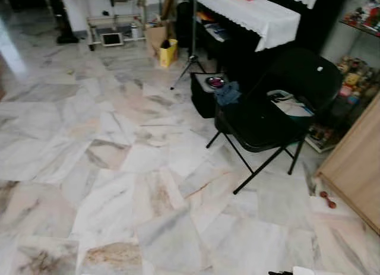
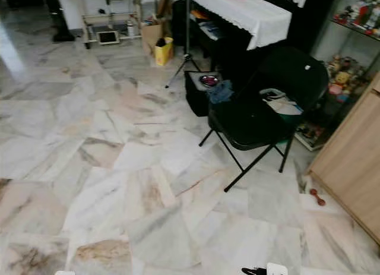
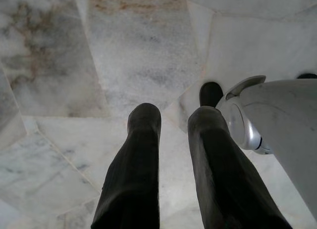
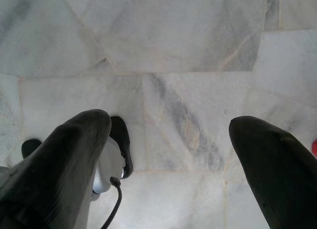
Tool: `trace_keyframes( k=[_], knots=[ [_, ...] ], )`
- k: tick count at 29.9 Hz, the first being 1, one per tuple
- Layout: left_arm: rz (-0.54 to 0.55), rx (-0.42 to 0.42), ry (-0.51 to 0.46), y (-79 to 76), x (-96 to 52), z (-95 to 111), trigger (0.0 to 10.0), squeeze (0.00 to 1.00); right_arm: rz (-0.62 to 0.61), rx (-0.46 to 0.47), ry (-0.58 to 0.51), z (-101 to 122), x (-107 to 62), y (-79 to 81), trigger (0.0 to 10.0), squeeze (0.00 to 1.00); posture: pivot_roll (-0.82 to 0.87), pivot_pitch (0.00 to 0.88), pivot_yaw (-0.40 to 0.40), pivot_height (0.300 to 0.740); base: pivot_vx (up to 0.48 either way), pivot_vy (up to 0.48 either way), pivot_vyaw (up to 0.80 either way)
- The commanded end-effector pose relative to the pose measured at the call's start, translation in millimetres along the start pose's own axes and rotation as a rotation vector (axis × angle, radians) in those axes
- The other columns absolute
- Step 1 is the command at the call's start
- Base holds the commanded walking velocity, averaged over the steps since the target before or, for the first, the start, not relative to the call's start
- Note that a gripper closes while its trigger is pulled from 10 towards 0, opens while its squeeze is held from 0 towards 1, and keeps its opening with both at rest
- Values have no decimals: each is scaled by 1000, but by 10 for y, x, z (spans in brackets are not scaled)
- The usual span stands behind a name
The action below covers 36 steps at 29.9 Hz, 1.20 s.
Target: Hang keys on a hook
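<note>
1. Neither keys nor a hook can be made out anywhere: not on the marble floor (image 1: 119, 186), not on the black folding chair (image 1: 261, 123), not between either pair of fingers. So the step in hand, as I judge it, is finding them, and that calls for looking around before any reaching.

2. The left gripper (image 3: 171, 120) hangs pointing at the floor, its two black fingers close together with a narrow gap and nothing between them. Beside it shows the robot's silver leg (image 3: 282, 120).

3. The right gripper (image 4: 168, 135) also points down at the tiles, its fingers spread wide and empty.

4. The likeliest places to search lie ahead and to the right: the chair seat, which carries some papers (image 1: 291, 103), the small black box (image 1: 205, 94) beside it with a dark bowl (image 1: 215, 82) and a blue cloth (image 1: 227, 94) on top, and the table with the white cloth (image 1: 255, 13) behind.

5. A wooden panel (image 1: 356, 162) stands at the right edge; whether it bears a hook cannot be told.

6. Walking closer should steer around the chair's splayed legs and the tripod (image 1: 191, 55), and around the small red thing (image 1: 328, 199) on the floor near the panel.

7. Keep both arms low and tucked while turning, so the fingers don't clip the chair.
</note>
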<state>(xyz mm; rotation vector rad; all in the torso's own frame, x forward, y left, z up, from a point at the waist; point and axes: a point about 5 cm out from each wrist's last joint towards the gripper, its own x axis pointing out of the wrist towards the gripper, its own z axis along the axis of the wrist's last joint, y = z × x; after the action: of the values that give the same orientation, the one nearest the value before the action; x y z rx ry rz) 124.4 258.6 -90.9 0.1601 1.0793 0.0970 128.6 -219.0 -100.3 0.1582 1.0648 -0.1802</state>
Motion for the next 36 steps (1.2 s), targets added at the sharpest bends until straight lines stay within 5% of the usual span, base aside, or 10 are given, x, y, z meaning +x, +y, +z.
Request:
trace_keyframes(
  k=[1, 17, 29, 36],
  knots=[
    [2, 38, 47, -29, -16, -115, 10000, 0, 2, -11, 8, -15, 1, 13, 10000, 0, 101, 0, -35, 740, 0, 0, -719],
    [30, 121, 60, 138, -27, -74, 10000, 0, 8, 8, 42, -174, -4, 167, 10000, 0, 97, 0, 38, 740, 0, 0, -718],
    [14, 174, 59, 103, -13, -35, 10000, 0, -24, 6, 48, -174, -18, 47, 10000, 0, 100, 0, 3, 740, 0, -78, -709],
    [22, 134, 75, 95, -16, -71, 10000, 0, -29, 3, 44, -133, -16, 6, 10000, 0, 90, 0, -2, 740, 0, -343, -708]
  ],
)
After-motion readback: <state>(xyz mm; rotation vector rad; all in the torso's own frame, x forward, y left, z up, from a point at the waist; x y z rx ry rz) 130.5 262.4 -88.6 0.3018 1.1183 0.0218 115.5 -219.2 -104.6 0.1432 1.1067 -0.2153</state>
